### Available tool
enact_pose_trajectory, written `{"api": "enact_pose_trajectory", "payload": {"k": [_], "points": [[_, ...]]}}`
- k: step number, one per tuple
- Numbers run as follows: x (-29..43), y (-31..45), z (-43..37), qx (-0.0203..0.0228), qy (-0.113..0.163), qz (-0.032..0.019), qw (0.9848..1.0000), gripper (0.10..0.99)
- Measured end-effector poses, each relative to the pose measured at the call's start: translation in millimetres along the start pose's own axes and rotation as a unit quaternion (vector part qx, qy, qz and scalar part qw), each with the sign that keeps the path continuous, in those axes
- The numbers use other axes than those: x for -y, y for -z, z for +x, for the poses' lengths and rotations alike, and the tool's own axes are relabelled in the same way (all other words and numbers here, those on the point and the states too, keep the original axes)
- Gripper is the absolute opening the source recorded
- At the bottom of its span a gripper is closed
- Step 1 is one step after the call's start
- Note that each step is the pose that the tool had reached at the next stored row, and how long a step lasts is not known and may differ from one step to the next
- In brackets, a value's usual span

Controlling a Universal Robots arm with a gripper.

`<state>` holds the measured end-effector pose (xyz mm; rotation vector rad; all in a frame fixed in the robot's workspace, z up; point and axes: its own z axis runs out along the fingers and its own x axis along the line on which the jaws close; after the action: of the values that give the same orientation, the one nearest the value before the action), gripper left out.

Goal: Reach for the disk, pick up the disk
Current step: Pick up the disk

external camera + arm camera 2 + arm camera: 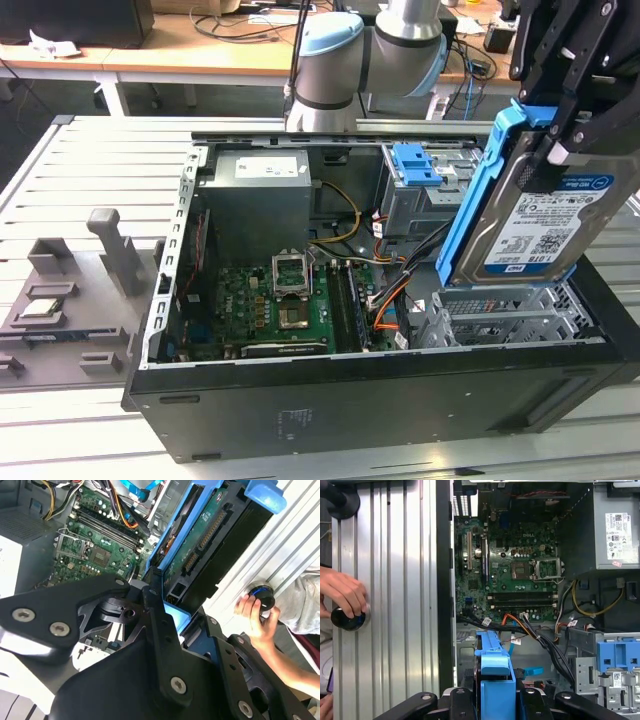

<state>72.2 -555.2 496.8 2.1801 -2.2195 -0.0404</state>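
Fingers [560, 140] clamped around disk [530, 215]

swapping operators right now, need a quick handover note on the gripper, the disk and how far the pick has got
Gripper: shut on the disk, gripping its upper end.
Disk: lifted clear, tilted on edge above the open computer case at the exterior view's right; its blue frame sits between the fingers in the first wrist view.
Done: reach and pick-up.
Left: nothing of the pick.
Note: a person's hand rests on a black knob on the table beside the case.

The disk [545, 215] — silver metal, white-and-blue label, blue frame — hangs tilted on edge above the open computer case [300, 420].
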Motion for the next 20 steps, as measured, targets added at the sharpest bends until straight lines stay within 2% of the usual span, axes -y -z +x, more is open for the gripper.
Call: {"api": "enact_pose_trajectory", "payload": {"k": [20], "points": [[12.9,-8.3,-0.3,0.0000,0.000,0.0000,1.0000,0.365]]}}
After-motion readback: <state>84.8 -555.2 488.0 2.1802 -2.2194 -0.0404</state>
